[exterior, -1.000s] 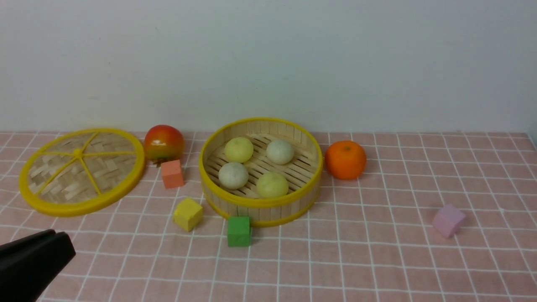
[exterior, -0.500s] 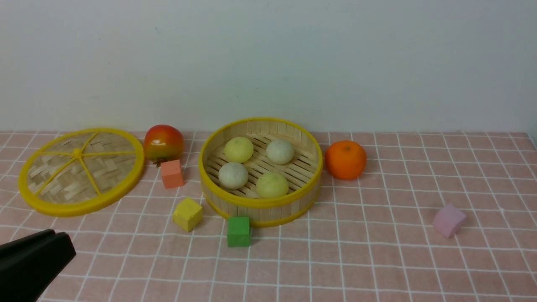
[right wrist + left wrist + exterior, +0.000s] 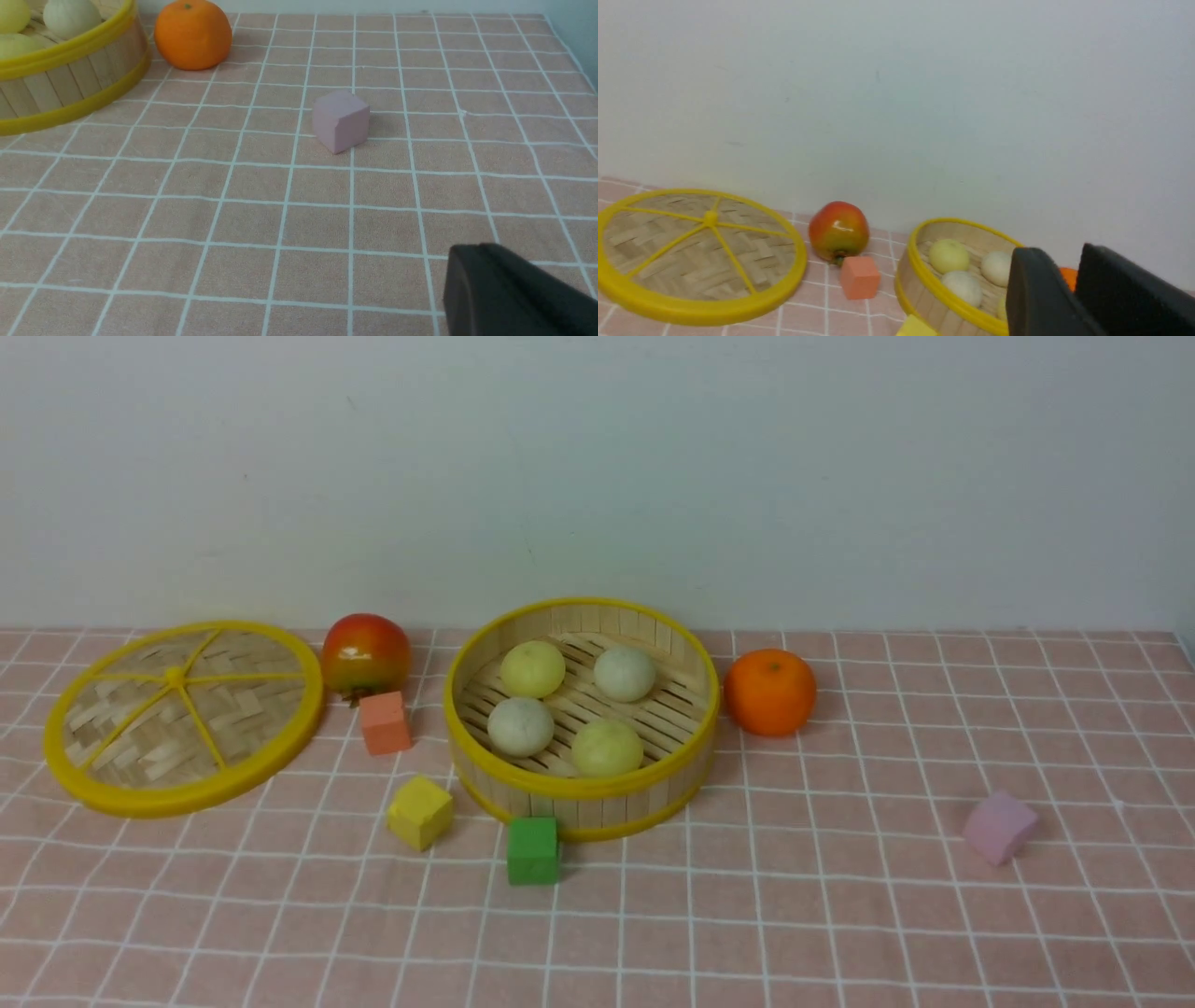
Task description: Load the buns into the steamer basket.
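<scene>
The steamer basket (image 3: 579,788) stands mid-table with its top uncovered. Inside lie two pale yellow buns (image 3: 532,669) (image 3: 607,748) and two off-white buns (image 3: 625,673) (image 3: 520,726). Neither gripper shows in the front view. In the left wrist view my left gripper (image 3: 1059,256) is open, with nothing between its black fingers. It hangs back from the basket (image 3: 924,280), clear of the buns (image 3: 948,255). In the right wrist view my right gripper (image 3: 472,252) is shut and empty above the cloth, well away from the basket (image 3: 70,51).
A flat woven lid (image 3: 182,719) lies at the left, with a persimmon (image 3: 365,653) beside it. An orange (image 3: 770,692) sits right of the basket. Salmon (image 3: 385,722), yellow (image 3: 420,812), green (image 3: 533,850) and lilac (image 3: 999,827) cubes are scattered about. A wall closes the back.
The black tip of my left gripper, seen earlier in the front view's lower left corner, has drawn out of that view. The buns and the basket have stayed put.
</scene>
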